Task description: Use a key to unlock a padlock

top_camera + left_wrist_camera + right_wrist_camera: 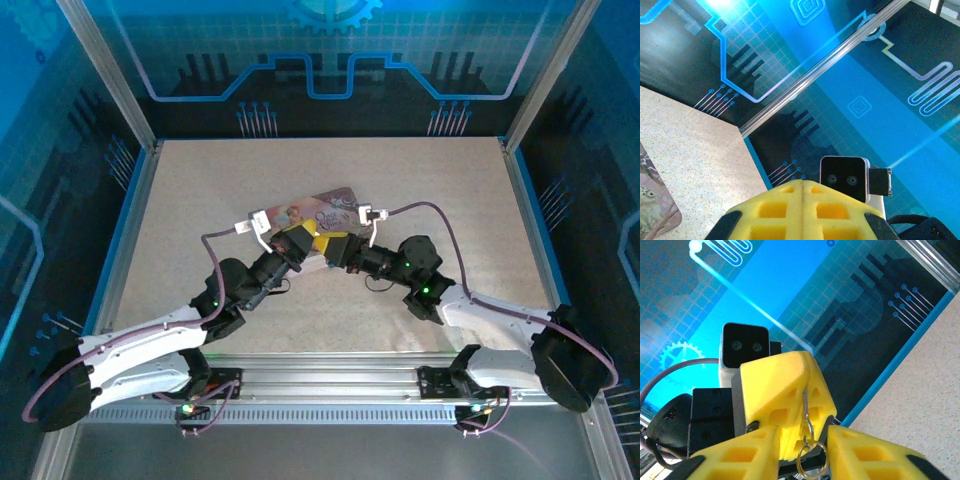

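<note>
Currently in hand: I read the left gripper [803, 186] as closed, its yellow pads pressed seam to seam, with what I take for the key [805, 399] nipped in that seam.
Key axis: in the right wrist view the thin shaft runs straight down the seam. It ends in a small ring [808, 431] that carries a larger brass ring [800, 462].
Right gripper [804, 440]: the jaws stand apart. The brass ring hangs in the gap between them, and I see no pad pressing on it.
Governing relation: the key lies directly ahead of the right jaws, its long axis square to their closing direction. The two grippers meet nose to nose over the near edge of the pink tin [335, 205].
Nearer arm: both are at the key, and the left has it.
Padlock: I cannot tell where it lies; it may be hidden beneath the grippers.
Judgement: I take the step to be a handover or re-grip. The risk is that the ring end swings clear as the right jaws close.
</note>
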Action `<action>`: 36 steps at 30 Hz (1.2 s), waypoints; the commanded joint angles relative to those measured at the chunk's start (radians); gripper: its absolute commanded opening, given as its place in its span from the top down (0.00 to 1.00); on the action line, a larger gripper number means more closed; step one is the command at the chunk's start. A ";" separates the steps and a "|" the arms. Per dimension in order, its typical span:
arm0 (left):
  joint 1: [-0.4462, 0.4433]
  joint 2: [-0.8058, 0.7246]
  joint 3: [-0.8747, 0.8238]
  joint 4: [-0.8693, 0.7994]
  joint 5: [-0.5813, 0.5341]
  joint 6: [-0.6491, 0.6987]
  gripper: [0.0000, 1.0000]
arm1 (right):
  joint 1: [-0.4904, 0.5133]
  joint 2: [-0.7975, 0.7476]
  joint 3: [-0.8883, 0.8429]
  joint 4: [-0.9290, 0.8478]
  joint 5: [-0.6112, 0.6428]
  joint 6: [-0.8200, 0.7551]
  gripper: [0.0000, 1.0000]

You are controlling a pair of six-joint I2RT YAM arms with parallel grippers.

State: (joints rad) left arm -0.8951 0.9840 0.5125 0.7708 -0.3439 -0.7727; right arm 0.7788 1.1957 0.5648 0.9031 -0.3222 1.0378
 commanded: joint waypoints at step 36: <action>-0.005 -0.077 0.035 -0.258 -0.056 0.040 0.38 | -0.078 -0.215 -0.007 -0.483 0.065 -0.143 1.00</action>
State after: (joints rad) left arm -0.9016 0.9333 0.4862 0.6514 -0.3676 -0.7662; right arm 0.7216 1.0306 0.5682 0.5976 -0.2916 0.9592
